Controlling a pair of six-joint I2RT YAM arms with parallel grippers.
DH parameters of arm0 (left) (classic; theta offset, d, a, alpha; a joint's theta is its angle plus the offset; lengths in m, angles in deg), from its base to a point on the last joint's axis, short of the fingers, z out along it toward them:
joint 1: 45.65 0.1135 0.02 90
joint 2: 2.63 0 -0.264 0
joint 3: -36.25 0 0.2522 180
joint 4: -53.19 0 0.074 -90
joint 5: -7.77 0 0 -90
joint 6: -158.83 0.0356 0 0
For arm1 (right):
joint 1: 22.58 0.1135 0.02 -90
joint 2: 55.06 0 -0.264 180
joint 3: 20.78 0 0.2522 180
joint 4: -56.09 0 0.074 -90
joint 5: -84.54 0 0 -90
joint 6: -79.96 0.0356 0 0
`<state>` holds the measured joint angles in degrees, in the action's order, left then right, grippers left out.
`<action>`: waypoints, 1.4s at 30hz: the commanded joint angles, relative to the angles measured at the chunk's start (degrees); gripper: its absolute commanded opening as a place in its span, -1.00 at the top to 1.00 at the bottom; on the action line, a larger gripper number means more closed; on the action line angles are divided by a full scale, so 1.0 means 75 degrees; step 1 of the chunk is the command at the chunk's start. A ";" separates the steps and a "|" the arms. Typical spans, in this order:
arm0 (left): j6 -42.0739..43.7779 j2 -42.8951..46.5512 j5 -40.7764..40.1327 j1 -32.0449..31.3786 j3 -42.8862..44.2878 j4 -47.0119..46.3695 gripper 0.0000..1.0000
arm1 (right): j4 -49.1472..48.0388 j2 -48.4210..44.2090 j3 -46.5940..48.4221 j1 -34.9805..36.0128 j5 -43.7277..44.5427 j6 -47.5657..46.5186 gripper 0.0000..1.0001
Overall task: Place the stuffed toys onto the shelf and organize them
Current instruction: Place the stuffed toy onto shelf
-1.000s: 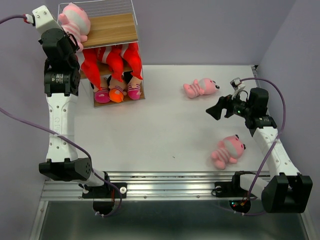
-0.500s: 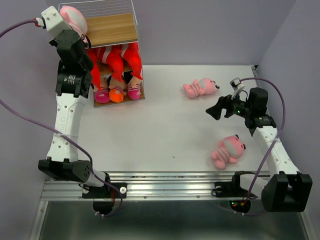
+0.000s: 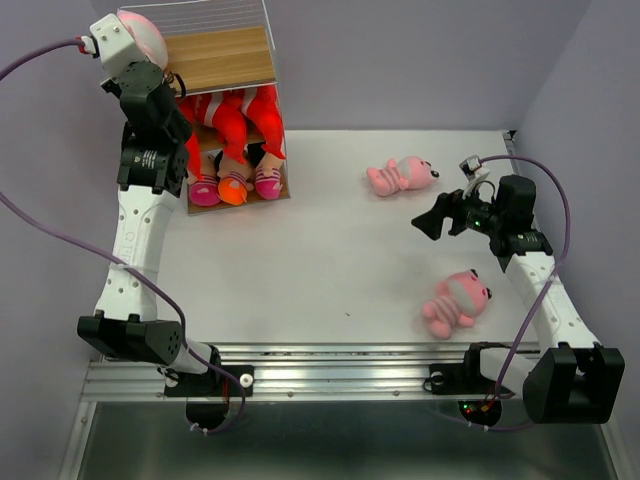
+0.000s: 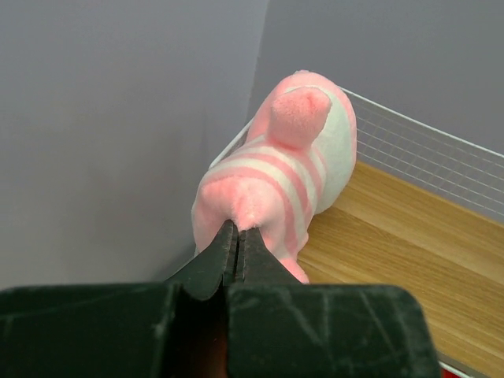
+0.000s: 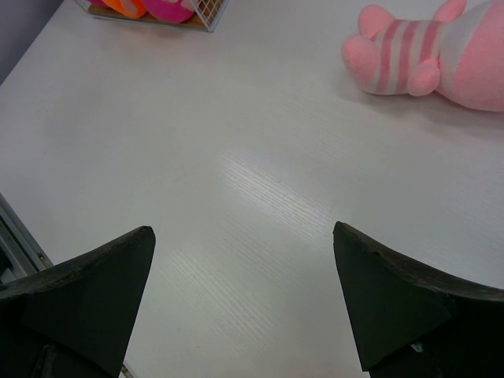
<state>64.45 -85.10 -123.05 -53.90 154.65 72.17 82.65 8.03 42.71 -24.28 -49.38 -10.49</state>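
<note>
The shelf stands at the table's far left. One pink striped animal sits on the left end of its top board, against the wire rail, largely hidden under my left wrist in the top view. My left gripper is shut, its tips pressed against the toy's rump. Red sharks fill the middle tier and dolls the bottom one. Two more pink striped animals lie on the table, one far right, one near right. My right gripper hovers open between them, empty.
Purple walls close in the table on the left, back and right. The shelf's top board is bare wood to the right of the toy. A metal rail with both arm bases runs along the near edge.
My left arm shifted slightly right at the shelf's top corner and its jaws stayed shut. The pink toy on the top board shifted left. The right arm stayed still.
</note>
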 commanded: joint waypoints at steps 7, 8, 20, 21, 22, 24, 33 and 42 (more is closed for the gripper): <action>0.0128 0.0145 -0.0171 0.0010 -0.0276 -0.0496 1.00 | -0.0347 -0.0021 -0.0046 0.0027 -0.0015 -0.0116 -1.00; 0.0104 0.0157 -0.0171 0.0010 -0.0288 -0.0473 0.99 | -0.0347 -0.0021 -0.0045 0.0027 -0.0015 -0.0116 -1.00; -0.0236 0.0391 -0.0206 0.0127 -0.0288 -0.0274 -0.40 | -0.0347 -0.0021 -0.0069 0.0027 -0.0038 -0.0116 -1.00; -0.0259 0.0391 -0.0194 0.0127 -0.0265 -0.0250 -0.42 | -0.0359 -0.0021 -0.0057 0.0027 -0.0038 -0.0116 -1.00; -0.0271 0.0415 -0.0171 0.0127 -0.0253 -0.0238 -0.49 | -0.0347 -0.0021 -0.0069 0.0027 -0.0038 -0.0116 -1.00; -0.0306 0.0450 -0.0159 0.0139 -0.0229 -0.0192 -0.61 | -0.0347 -0.0010 -0.0057 0.0027 -0.0038 -0.0116 -1.00; -0.0634 0.0930 0.0239 0.0139 -0.0276 0.0077 -0.98 | -0.0359 -0.0010 -0.0069 0.0027 -0.0109 -0.0175 -1.00; -0.1500 0.1737 0.0695 0.0139 -0.0007 0.1762 -0.98 | -0.0043 -0.0068 -0.0022 0.0027 -0.0775 -0.0922 -1.00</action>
<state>57.26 -76.05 -119.49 -53.05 152.53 79.12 82.78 8.05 42.65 -24.28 -51.07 -12.31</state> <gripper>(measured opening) 0.986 0.998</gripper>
